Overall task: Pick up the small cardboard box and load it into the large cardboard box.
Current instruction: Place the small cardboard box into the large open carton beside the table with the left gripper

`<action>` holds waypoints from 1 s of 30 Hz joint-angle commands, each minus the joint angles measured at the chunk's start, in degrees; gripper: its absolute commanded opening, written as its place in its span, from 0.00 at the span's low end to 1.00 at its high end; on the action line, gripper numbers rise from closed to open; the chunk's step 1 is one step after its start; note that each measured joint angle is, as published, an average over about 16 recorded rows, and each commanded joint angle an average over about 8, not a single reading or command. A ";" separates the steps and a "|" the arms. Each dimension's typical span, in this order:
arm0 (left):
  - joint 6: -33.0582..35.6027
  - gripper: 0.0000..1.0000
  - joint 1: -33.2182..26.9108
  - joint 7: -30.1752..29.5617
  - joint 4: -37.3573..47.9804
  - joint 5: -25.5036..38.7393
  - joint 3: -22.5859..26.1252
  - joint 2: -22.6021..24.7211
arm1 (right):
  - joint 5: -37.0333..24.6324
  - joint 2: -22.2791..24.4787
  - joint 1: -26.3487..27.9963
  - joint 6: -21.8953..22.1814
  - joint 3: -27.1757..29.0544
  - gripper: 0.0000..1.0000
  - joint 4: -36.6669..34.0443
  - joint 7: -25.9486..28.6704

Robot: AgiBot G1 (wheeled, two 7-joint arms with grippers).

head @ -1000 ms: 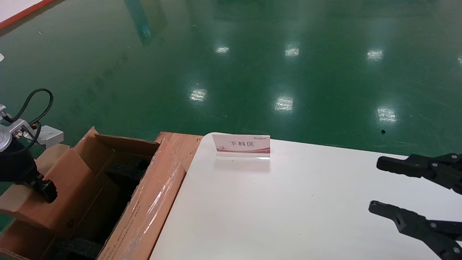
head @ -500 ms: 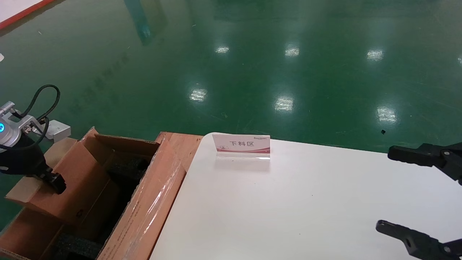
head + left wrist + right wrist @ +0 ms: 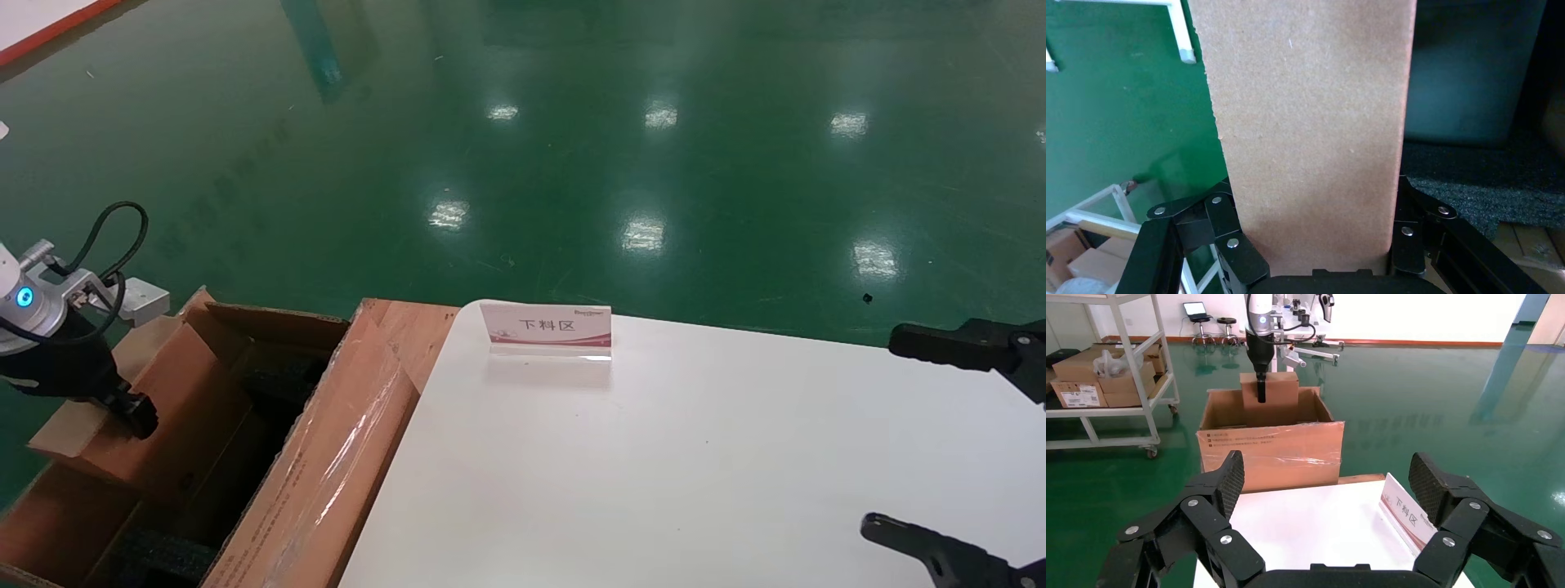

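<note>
While the left gripper point(image 3: 131, 412) hangs at the far left over the large cardboard box point(image 3: 327, 465), its jaws are clamped on the small cardboard box point(image 3: 155, 408), one finger point(image 3: 1236, 251) pressed to each narrow side in the left wrist view. That small box point(image 3: 1309, 135) stands on edge, its lower part already below the carton's rim and its upper part above it; whether it touches anything inside cannot be told. In the right wrist view it shows upright in the carton's open mouth point(image 3: 1269, 398), with the left arm coming straight down onto it.

Black foam padding point(image 3: 278, 384) lines the carton's interior, just beside and beneath the held box. A raised flap stands behind it, and a long flap wrapped in glossy clear tape point(image 3: 343, 457) runs between the opening and the white table point(image 3: 654, 474), touching the table's left edge. A strip of reddish board point(image 3: 413, 331) lies at the table's far left corner.

On the table's far edge stands a small clear sign holder point(image 3: 546, 329) with red-and-white print, well apart from both grippers.

At the far right, the right gripper point(image 3: 952, 445) hovers over the table's right side with its fingers spread wide and nothing between them. Beyond it in the right wrist view, a metal shelving cart point(image 3: 1113, 373) holding cartons stands on the green floor point(image 3: 523, 147).
</note>
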 commanded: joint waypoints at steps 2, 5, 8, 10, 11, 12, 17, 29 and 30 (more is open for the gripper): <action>-0.46 0.00 1.15 0.87 1.26 -0.68 -0.25 0.15 | 0.01 0.00 0.00 0.00 -0.01 1.00 0.00 0.00; -0.87 0.00 2.46 1.79 2.71 -1.48 -0.52 0.27 | 0.01 0.01 0.00 0.01 -0.02 1.00 0.00 -0.01; -1.13 0.00 3.85 2.73 4.30 -2.37 -0.82 0.46 | 0.02 0.01 0.01 0.01 -0.03 1.00 0.00 -0.01; -1.18 0.00 4.72 3.40 5.41 -2.99 -1.03 0.63 | 0.02 0.01 0.01 0.01 -0.03 1.00 0.00 -0.02; -1.17 0.00 5.15 3.75 5.98 -3.31 -1.15 0.73 | 0.02 0.01 0.01 0.01 -0.03 1.00 0.00 -0.02; -1.13 0.00 5.53 4.10 6.52 -3.61 -1.26 0.82 | 0.03 0.01 0.01 0.02 -0.04 1.00 0.00 -0.02; -0.70 0.23 7.02 5.57 8.96 -4.77 -1.66 1.33 | 0.03 0.02 0.01 0.02 -0.05 1.00 0.00 -0.02; -0.36 1.00 7.89 6.14 10.44 -5.46 -1.89 1.77 | 0.05 0.02 0.00 0.04 -0.05 1.00 -0.02 -0.03; -0.35 1.00 7.85 6.11 10.38 -5.44 -1.87 1.75 | 0.05 0.02 0.00 0.04 -0.05 1.00 -0.02 -0.03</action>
